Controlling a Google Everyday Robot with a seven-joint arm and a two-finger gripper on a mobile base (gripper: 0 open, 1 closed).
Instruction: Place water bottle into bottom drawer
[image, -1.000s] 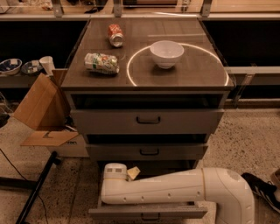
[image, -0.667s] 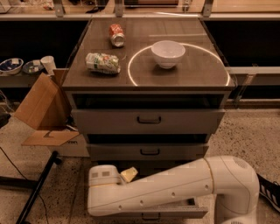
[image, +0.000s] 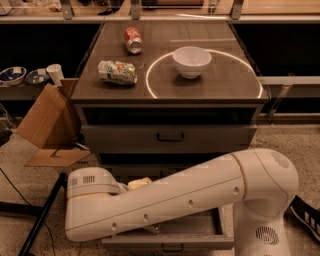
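Observation:
The bottom drawer (image: 200, 241) is pulled out, a shallow grey tray at the foot of the cabinet. My white arm (image: 165, 200) lies across it from right to left, with its wrist end (image: 87, 185) past the drawer's left side. My gripper is hidden behind the forearm, over the left part of the drawer. A small crinkly glint (image: 151, 229) shows just under the arm inside the drawer. I cannot tell whether that is the water bottle. Apart from that glint, no water bottle shows.
On the cabinet top (image: 225, 85) stand a white bowl (image: 191, 61), a red soda can (image: 133, 39) and a white-and-green container (image: 117, 72) lying on its side. The two upper drawers (image: 170, 136) are closed. A cardboard box (image: 47, 122) stands at the left, and a black stand leg (image: 42, 215) crosses the floor.
The arm has swung further left and higher across the open bottom drawer. The objects on the cabinet top have not moved.

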